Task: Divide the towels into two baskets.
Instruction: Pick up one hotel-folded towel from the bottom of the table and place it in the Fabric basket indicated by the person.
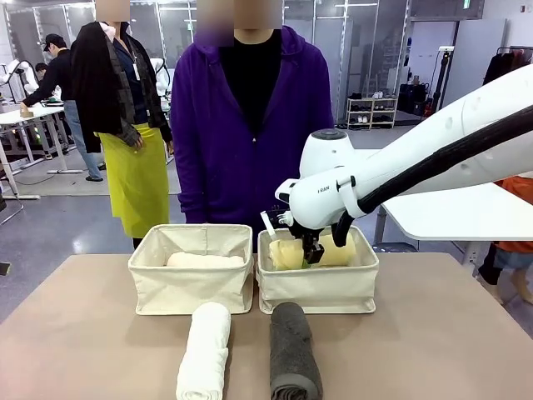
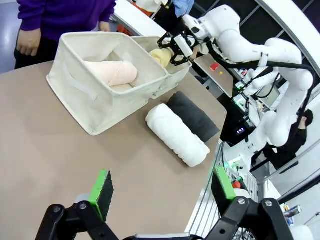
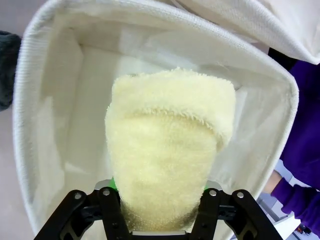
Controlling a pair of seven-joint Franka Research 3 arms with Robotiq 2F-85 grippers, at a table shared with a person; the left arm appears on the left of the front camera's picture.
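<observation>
Right gripper (image 1: 312,252) reaches down into the right basket (image 1: 321,292), its fingers on both sides of the yellow towel (image 3: 167,150), which lies inside that basket; how firm the pinch is, if they still pinch it at all, I cannot tell. Left gripper (image 2: 162,189) hangs spread and empty over the table (image 1: 433,333), well apart from the baskets.

Likely trouble: terry loops may cling to the green pads, so a lift with the jaws too narrow could drag the roll back up or unroll it; the basket walls are soft, so a sideways pull could fold the rim or shove the basket; the towel seems to lie along the middle, which may crowd a second roll.

Right wrist view gives the fingers and the roll up close and the bare basket floor around it; the front view adds the rest: peach towel (image 1: 204,260) in the left basket (image 1: 187,292), white towel (image 1: 204,350) and grey towel (image 1: 293,354) side by side on the table before the baskets; the left wrist view adds the person's hand (image 2: 27,42) near the left basket's far corner.
</observation>
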